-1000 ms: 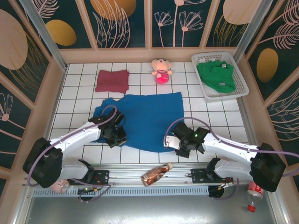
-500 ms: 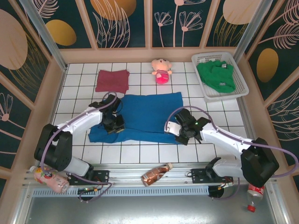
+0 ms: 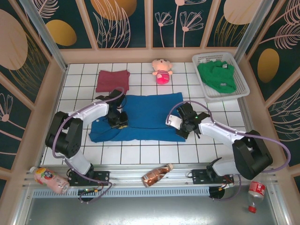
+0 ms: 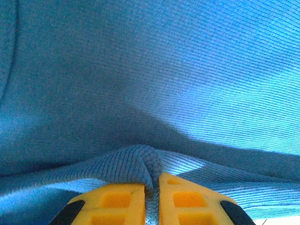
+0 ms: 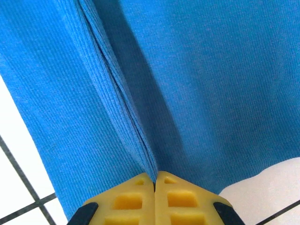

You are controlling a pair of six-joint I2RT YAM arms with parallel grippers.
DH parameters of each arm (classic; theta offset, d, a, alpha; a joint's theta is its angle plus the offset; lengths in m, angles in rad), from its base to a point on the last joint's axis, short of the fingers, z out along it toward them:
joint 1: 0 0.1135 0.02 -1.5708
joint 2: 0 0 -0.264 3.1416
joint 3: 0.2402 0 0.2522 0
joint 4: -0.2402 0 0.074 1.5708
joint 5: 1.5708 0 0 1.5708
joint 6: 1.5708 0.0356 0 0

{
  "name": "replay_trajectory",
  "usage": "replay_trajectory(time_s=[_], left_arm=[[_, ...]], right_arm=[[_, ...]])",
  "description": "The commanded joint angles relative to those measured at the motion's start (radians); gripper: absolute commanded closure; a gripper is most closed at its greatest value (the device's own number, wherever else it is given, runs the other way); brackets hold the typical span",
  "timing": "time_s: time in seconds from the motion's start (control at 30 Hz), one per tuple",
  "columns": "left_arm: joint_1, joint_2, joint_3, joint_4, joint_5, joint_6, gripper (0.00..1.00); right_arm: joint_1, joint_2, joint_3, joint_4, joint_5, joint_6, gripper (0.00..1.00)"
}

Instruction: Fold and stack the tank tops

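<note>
The bright blue tank top (image 3: 140, 117) lies spread mid-table, its near edge doubled over toward the back. My left gripper (image 3: 119, 123) is shut on a bunched fold of that blue cloth (image 4: 147, 161) near its left side. My right gripper (image 3: 183, 130) is shut on the thin folded edge of the blue tank top (image 5: 136, 136) at its right side. A folded maroon tank top (image 3: 112, 80) rests at the back left. The green tank top (image 3: 216, 75) with a white neck label lies crumpled in the white basket (image 3: 241, 86).
A pink plush doll (image 3: 162, 70) sits at the back centre. Along the front rail lie a brown bottle (image 3: 157, 174), a pink-labelled bottle (image 3: 47, 179) at left and a red-capped bottle (image 3: 255, 191) at right. Wooden walls close in the tiled table.
Both grippers have carried the blue top's near edge away from the front, toward the back, folding it over itself. The cloth now covers less of the table.
</note>
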Motion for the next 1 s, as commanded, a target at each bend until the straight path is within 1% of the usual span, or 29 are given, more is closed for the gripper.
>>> replay_trajectory(time_s=[0.0, 0.13, 0.23, 0.37, 0.4, 0.43, 0.5, 0.6, 0.63, 0.73, 0.83, 0.97], left_arm=[[0.009, 0.046, 0.028, -0.014, -0.016, 0.041, 0.83], [0.015, 0.079, 0.029, -0.004, -0.050, 0.059, 0.82], [0.019, 0.100, 0.060, -0.008, -0.071, 0.072, 0.76], [0.022, 0.115, 0.101, -0.050, -0.103, 0.105, 0.64], [0.025, 0.108, 0.105, -0.065, -0.111, 0.111, 0.59], [0.027, 0.092, 0.103, -0.077, -0.115, 0.110, 0.53], [0.034, 0.048, 0.102, -0.094, -0.112, 0.104, 0.46], [0.064, -0.026, 0.092, -0.143, -0.120, 0.101, 0.44], [0.079, -0.055, 0.078, -0.186, -0.131, 0.094, 0.43], [0.124, -0.156, 0.009, -0.231, -0.143, 0.053, 0.42], [0.146, -0.248, -0.059, -0.301, -0.199, 0.016, 0.43], [0.169, -0.322, -0.136, -0.338, -0.279, -0.037, 0.43]], right_arm=[[-0.014, 0.037, 0.013, 0.065, 0.016, -0.012, 0.95], [-0.021, 0.084, 0.010, 0.117, 0.049, 0.011, 0.93], [-0.022, 0.111, 0.012, 0.156, 0.080, 0.038, 0.89], [-0.021, 0.141, 0.021, 0.169, 0.137, 0.066, 0.86], [-0.022, 0.141, 0.019, 0.169, 0.143, 0.067, 0.86], [-0.021, 0.142, 0.014, 0.171, 0.148, 0.072, 0.86], [-0.021, 0.145, 0.006, 0.169, 0.150, 0.079, 0.85], [-0.020, 0.148, -0.005, 0.168, 0.160, 0.086, 0.83], [-0.019, 0.145, -0.007, 0.172, 0.161, 0.089, 0.83], [-0.021, 0.143, -0.009, 0.171, 0.165, 0.090, 0.81], [-0.021, 0.140, -0.020, 0.178, 0.164, 0.098, 0.80], [-0.022, 0.136, -0.026, 0.190, 0.162, 0.099, 0.80]])
